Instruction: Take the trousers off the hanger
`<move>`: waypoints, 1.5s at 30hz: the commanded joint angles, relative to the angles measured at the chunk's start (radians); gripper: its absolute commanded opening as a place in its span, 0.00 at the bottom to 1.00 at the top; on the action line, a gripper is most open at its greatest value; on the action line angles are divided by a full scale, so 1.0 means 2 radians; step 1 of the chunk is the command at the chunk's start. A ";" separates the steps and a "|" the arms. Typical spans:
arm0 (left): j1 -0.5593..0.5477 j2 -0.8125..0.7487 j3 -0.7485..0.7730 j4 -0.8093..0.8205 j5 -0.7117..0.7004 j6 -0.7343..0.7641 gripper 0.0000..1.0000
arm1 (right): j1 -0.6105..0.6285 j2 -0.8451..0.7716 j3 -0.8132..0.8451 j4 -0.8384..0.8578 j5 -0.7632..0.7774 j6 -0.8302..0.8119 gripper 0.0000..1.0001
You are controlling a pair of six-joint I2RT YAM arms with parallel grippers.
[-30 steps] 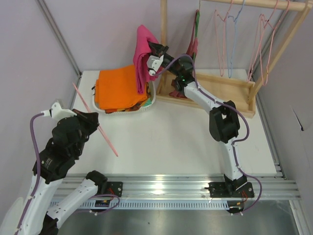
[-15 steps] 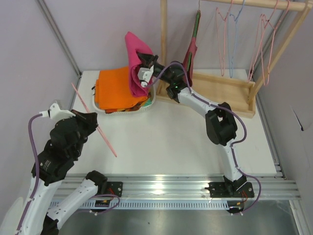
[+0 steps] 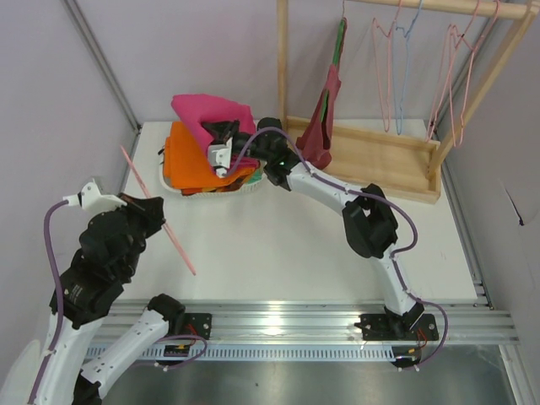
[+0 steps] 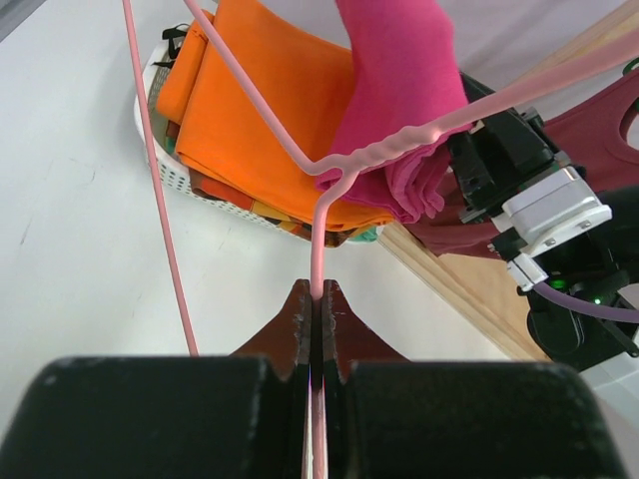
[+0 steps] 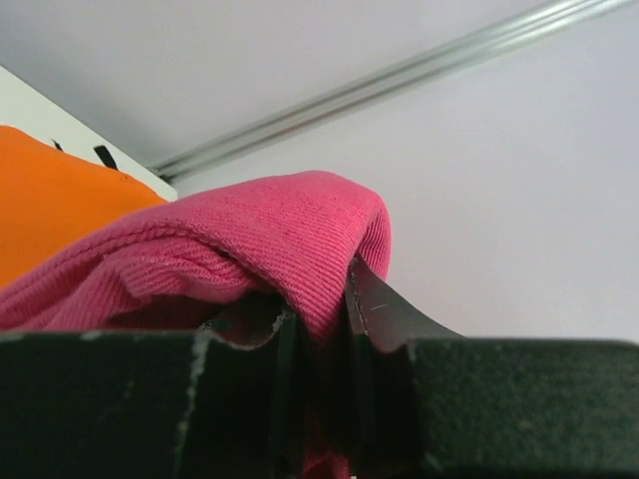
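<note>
The right gripper (image 5: pixel 319 291) pinches a fold of the soft, ribbed magenta trousers (image 3: pixel 215 112) above the flat orange cloth (image 3: pixel 190 156) in the white lattice basket (image 3: pixel 254 180) at the table's (image 3: pixel 278 240) far-left corner, while the left gripper's (image 4: pixel 314 299) fingers press together on the thin pink wire hanger (image 4: pixel 318 239) near the left edge.

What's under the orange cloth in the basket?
Under the orange folded cloth in the white basket, edges of more fabric show at the near side: a brown-and-yellow layer and a green bit. The number of pieces and the basket floor are covered.
</note>
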 commanded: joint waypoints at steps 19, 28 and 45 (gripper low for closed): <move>0.006 -0.058 -0.006 -0.008 -0.012 0.032 0.03 | 0.069 0.098 0.185 -0.080 0.159 -0.033 0.15; 0.006 -0.061 -0.009 -0.012 -0.022 0.025 0.04 | 0.064 0.032 0.153 -0.197 0.121 0.066 0.93; 0.006 0.008 0.024 -0.006 -0.006 0.006 0.03 | 0.024 -0.095 0.158 -0.421 0.141 0.352 0.97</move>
